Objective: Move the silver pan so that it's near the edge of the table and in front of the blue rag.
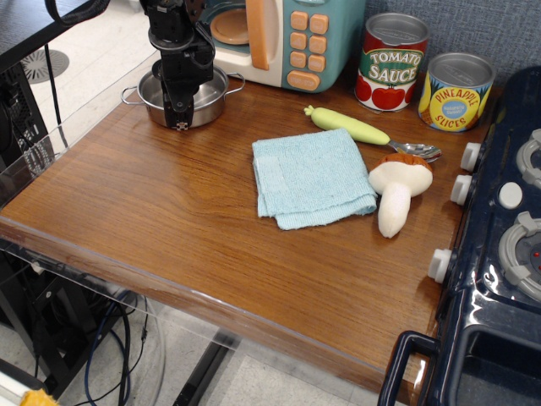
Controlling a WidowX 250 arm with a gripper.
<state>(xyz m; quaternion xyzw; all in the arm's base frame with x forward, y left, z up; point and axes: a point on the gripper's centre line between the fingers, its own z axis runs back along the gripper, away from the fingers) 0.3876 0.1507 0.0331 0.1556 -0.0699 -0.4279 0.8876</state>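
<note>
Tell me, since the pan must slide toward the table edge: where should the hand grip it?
Grip the near rim of the silver pan from above, one finger inside the wall and one outside. The pan sits upright and open-topped, its thin wall exposed, and the hand is already over that rim. The wire loop handles look too slim to hold well.

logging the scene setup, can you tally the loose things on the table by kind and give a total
Tin cans: 2, tomato sauce can and pineapple slices can
Pans: 1, silver pan
Cloths: 1, blue rag
Toy food: 1, mushroom
Utensils: 1, green-handled spoon
Total: 6
</note>
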